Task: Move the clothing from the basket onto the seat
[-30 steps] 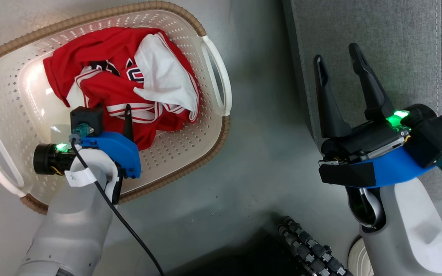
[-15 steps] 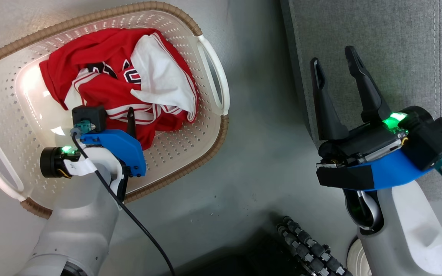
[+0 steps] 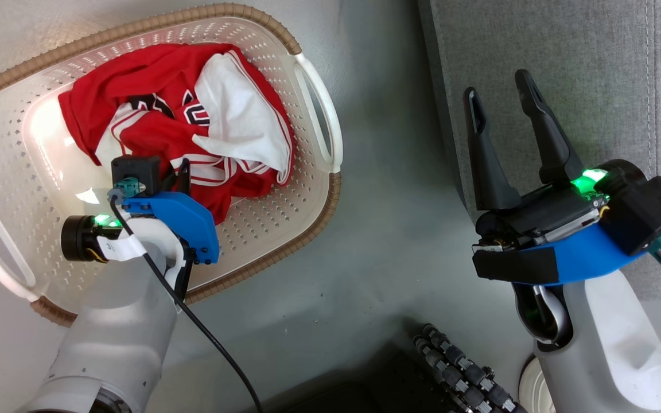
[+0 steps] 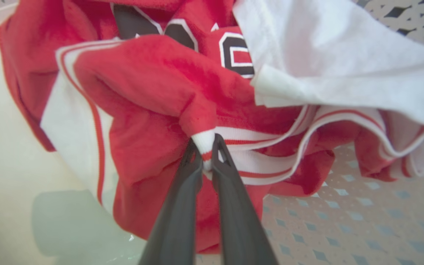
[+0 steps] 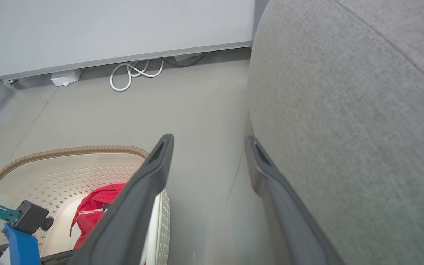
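Because the clothing (image 3: 175,109) looks light, limp and bunched toward twelve o'clock in the basket (image 3: 302,229), the left gripper (image 4: 205,149), pinched together on a striped hem fold, will likely drag both garments; the right gripper (image 3: 500,92) hangs spread beside the seat (image 3: 566,51), at three o'clock.

Home-like test room — grey sofa (image 3: 566,51), laundry basket (image 3: 273,226), bare floor (image 3: 388,229), cables (image 5: 138,70) along wall (image 5: 105,29).

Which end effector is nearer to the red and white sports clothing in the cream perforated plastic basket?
Left. The left end effector pinches a white hem of the clothing inside the basket; the right end effector hangs open by the edge of the grey fabric sofa.
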